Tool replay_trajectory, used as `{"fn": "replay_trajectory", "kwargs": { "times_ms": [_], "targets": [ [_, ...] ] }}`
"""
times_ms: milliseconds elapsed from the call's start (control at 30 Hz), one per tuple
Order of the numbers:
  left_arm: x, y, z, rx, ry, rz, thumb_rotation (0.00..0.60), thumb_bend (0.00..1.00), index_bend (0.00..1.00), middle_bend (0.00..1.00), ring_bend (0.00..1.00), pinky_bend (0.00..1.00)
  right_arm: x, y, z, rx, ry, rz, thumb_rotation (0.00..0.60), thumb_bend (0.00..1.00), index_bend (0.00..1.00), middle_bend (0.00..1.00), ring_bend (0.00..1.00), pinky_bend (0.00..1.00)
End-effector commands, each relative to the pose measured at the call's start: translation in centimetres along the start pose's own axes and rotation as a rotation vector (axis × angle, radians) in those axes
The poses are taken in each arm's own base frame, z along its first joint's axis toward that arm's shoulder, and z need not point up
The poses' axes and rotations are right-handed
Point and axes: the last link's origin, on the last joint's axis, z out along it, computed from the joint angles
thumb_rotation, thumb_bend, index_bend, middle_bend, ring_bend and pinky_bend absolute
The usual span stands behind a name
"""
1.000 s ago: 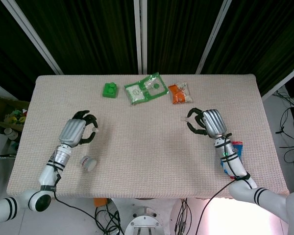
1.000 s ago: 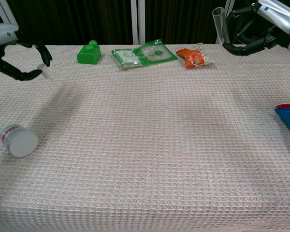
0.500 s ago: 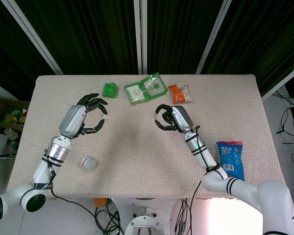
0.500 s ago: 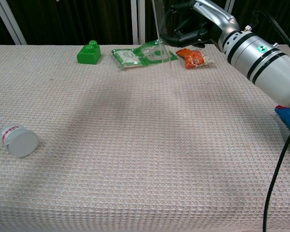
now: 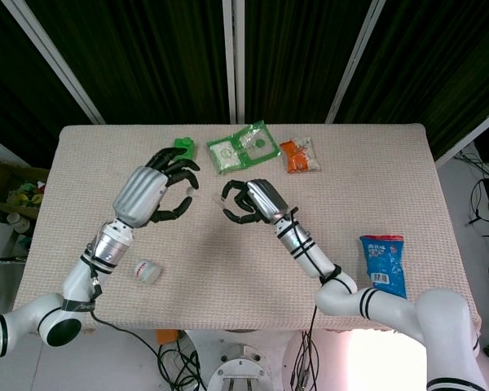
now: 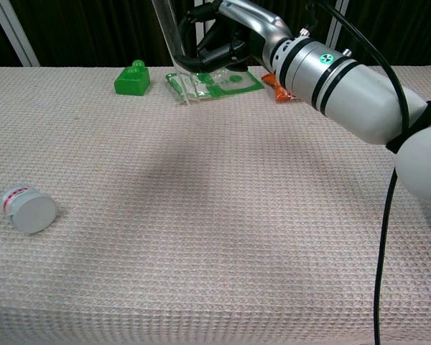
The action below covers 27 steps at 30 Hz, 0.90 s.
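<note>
My right hand [image 5: 248, 202] hovers over the middle of the table and grips a clear plastic tube [image 6: 178, 57]. In the chest view the tube slants down from the top edge in front of that hand [image 6: 223, 32]. My left hand [image 5: 159, 191] is raised just left of it, fingers curled toward the right hand, about a hand's width away. A small white piece [image 5: 184, 194] seems pinched at its fingertips, though it shows only faintly. The left hand is outside the chest view.
A green block [image 5: 182, 147], a green packet [image 5: 243, 147] and an orange packet [image 5: 298, 155] lie along the far edge. A white jar [image 6: 29, 209] lies on its side near the front left. A blue packet [image 5: 384, 265] lies at the front right.
Both hands have come in toward the table's middle. The right hand carried the tube leftward; the left hand rose, moved right and left the chest view.
</note>
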Motion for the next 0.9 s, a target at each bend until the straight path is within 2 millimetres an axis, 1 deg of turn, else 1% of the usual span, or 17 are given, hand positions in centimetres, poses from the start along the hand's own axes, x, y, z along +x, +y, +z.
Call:
{"fn": "replay_trajectory", "kwargs": {
  "times_ms": [33, 200, 567, 900],
  "targets": [
    [-0.1, 0.5, 0.1, -0.024, -0.027, 0.03, 0.6, 0.58, 0.59, 0.28, 0.12, 0.12, 0.1, -0.5, 0.3, -0.002, -0.016, 0.012, 0.6, 0.69, 0.93, 1.0, 0.99, 1.0],
    [-0.2, 0.9, 0.3, -0.053, -0.039, 0.097, 0.6, 0.58, 0.59, 0.27, 0.12, 0.12, 0.3, -0.9, 0.5, 0.005, -0.04, -0.017, 0.6, 0.69, 0.94, 1.0, 0.99, 1.0],
    [-0.5, 1.5, 0.6, -0.08, -0.049, 0.106, 0.6, 0.58, 0.59, 0.27, 0.12, 0.12, 0.7, -1.2, 0.2, 0.026, -0.065, -0.037, 0.6, 0.69, 0.94, 1.0, 0.99, 1.0],
    [-0.9, 1.8, 0.8, -0.086, -0.06, 0.1, 0.6, 0.58, 0.59, 0.27, 0.12, 0.12, 0.5, -1.4, 0.1, 0.033, -0.066, -0.03, 0.6, 0.69, 0.94, 1.0, 0.99, 1.0]
  ]
}}
